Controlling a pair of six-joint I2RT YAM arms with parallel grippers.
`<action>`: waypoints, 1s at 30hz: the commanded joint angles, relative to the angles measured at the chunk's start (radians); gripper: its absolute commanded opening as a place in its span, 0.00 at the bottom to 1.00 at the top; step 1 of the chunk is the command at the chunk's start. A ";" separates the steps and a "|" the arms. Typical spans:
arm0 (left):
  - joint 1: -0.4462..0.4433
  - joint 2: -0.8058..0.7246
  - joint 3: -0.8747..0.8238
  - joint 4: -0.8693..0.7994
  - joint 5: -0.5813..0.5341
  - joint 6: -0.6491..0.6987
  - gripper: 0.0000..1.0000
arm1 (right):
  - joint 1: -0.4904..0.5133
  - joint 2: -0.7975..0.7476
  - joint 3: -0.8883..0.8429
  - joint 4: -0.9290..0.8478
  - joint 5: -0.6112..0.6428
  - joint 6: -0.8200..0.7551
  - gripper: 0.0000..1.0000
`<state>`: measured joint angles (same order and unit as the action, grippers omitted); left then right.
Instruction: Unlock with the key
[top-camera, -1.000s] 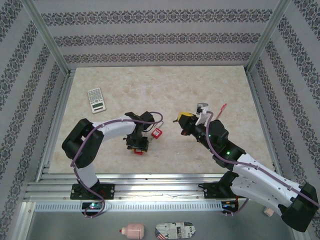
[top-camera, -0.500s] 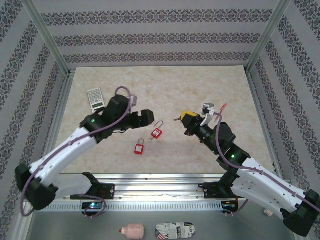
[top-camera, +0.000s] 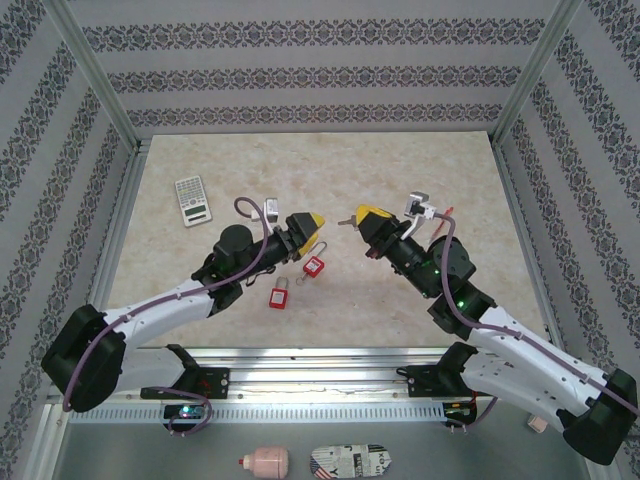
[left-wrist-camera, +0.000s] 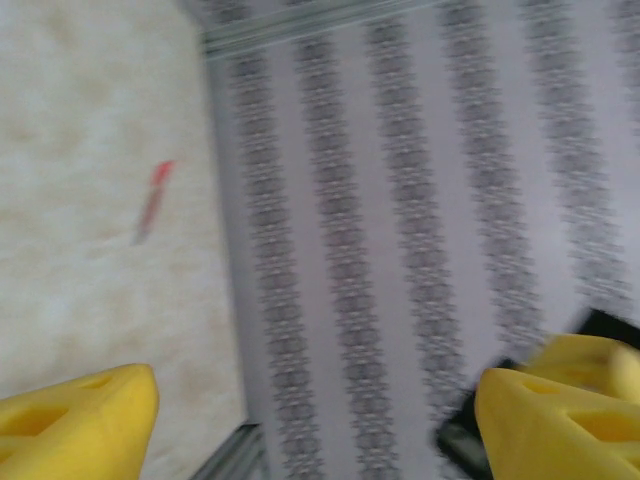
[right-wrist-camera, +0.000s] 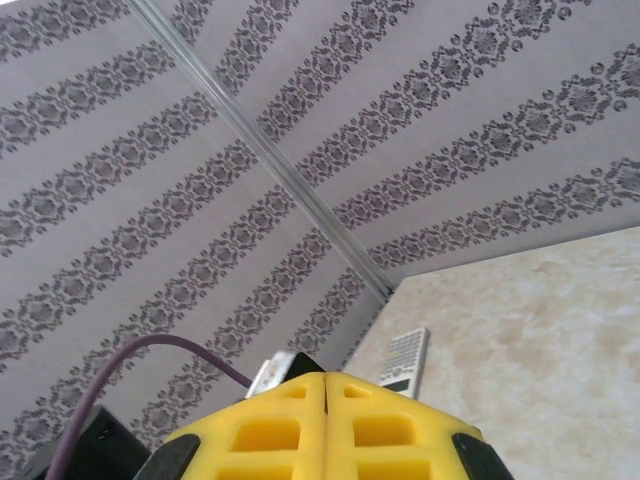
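Hovering over the table, the left gripper gapes wide and empty — yellow fingers well apart. The right gripper faces it, pinched tight on a small key poking from its tips. A red padlock lies on the table near the left gripper; a second padlock lies closer to the bases.

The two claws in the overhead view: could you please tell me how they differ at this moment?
The left claw stands open, its yellow fingers far apart; the right claw is shut, fingers pressed together. The left claw holds nothing between them, while the right claw pinches what looks like a small key sticking out of its tip. Both have yellow fingers, and they point toward each other above the table.
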<state>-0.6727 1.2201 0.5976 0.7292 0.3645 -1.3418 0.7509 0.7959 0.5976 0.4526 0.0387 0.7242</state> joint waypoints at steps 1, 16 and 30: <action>-0.022 -0.010 -0.009 0.307 -0.032 -0.050 0.80 | 0.008 0.016 -0.001 0.119 -0.020 0.060 0.00; -0.093 0.148 0.018 0.585 -0.078 -0.085 0.64 | 0.009 0.055 -0.045 0.209 0.020 0.146 0.00; -0.123 0.203 0.045 0.616 -0.058 -0.111 0.48 | 0.009 0.072 -0.070 0.245 0.033 0.159 0.00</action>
<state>-0.7853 1.4101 0.6159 1.2644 0.2951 -1.4410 0.7509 0.8623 0.5446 0.6430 0.0563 0.8669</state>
